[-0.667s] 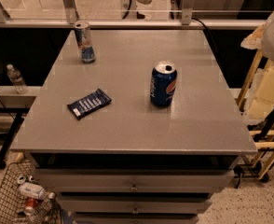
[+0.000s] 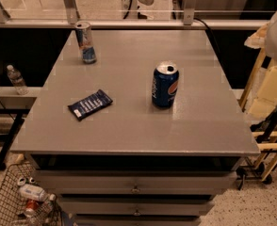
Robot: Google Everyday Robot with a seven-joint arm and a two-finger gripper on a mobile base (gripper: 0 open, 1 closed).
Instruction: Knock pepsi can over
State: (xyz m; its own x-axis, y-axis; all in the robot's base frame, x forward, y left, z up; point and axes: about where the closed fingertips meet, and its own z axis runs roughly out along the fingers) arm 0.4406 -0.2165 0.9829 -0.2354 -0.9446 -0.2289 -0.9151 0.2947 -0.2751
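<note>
The pepsi can (image 2: 165, 85) stands upright on the grey table (image 2: 129, 121), right of the middle. It is dark blue with a red-white-blue logo and a silver top. My gripper is partly in view. Only pale parts of it show at the right edge, beyond the table's right side and well apart from the can.
A taller, slim silver-and-blue can (image 2: 85, 42) stands at the table's back left. A dark blue snack packet (image 2: 90, 104) lies flat at the front left. A wire basket of bottles (image 2: 20, 199) sits on the floor at the lower left. A rail (image 2: 129, 23) runs behind the table.
</note>
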